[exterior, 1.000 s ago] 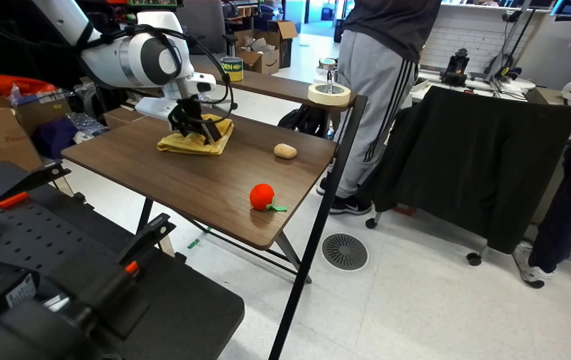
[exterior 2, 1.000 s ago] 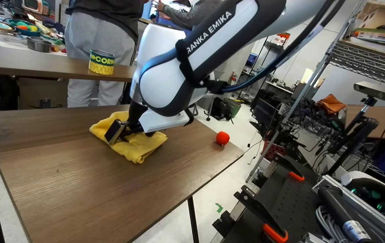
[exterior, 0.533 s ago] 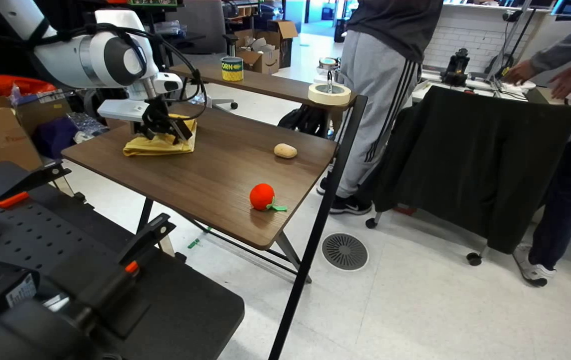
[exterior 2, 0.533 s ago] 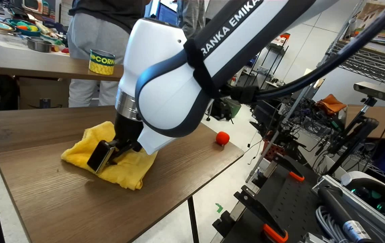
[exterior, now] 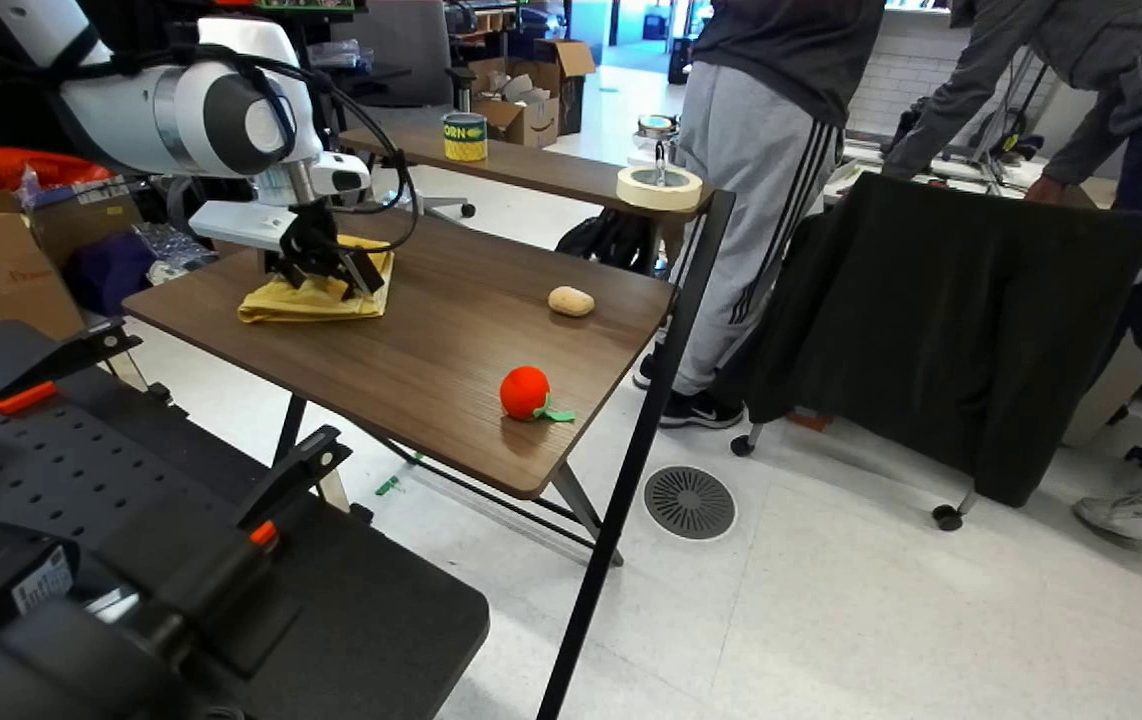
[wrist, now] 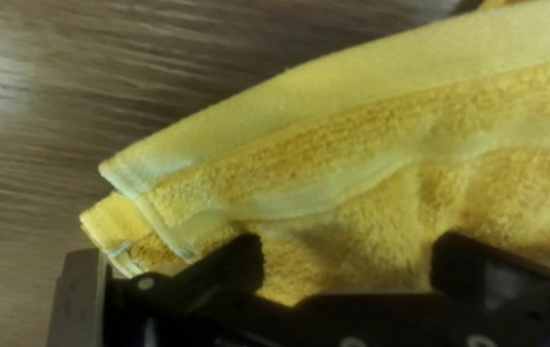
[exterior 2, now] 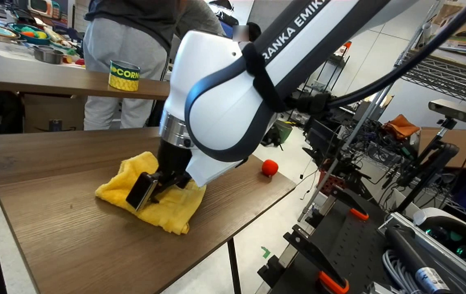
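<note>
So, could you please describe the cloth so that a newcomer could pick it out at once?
Start at the brown table and follow the white robot arm down to its black gripper. The cloth lies on the table right under that gripper. Unlike the round red ball and tan potato-like lump sharing the table, it is yellow, soft-looking and folded.

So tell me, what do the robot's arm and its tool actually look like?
The arm is rounded, white and black, with a silver ring and partly hidden white FRANKA EMIKA lettering. Black straps bind dark cables to it. A white block sits near the tool, which is mostly black, with flat, slab-like fingers.
</note>
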Controlling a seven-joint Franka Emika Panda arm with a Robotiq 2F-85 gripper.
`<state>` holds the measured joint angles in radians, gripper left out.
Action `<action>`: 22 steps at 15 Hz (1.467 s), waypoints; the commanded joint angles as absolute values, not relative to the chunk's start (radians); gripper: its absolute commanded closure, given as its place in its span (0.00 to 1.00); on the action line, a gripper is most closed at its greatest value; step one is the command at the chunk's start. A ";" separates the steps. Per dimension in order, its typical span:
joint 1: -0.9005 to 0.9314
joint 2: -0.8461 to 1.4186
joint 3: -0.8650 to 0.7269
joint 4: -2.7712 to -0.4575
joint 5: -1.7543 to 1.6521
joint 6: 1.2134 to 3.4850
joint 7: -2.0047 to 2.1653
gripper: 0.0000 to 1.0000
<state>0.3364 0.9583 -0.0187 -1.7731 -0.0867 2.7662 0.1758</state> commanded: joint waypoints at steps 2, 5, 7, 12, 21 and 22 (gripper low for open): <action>0.259 0.932 -0.039 -1.856 -0.043 2.733 0.202 0.00; 0.252 0.919 -0.097 -1.888 -0.037 2.721 0.258 0.00; 0.241 0.915 -0.118 -1.898 -0.034 2.715 0.281 0.00; 0.223 0.922 -0.091 -1.889 -0.033 2.706 0.260 0.00; 0.253 0.913 0.031 -1.906 -0.071 2.735 0.124 0.00; 0.266 0.909 0.045 -1.910 -0.078 2.741 0.113 0.00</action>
<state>0.2433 0.8939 -0.0011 -1.8907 -0.0600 2.7261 0.1550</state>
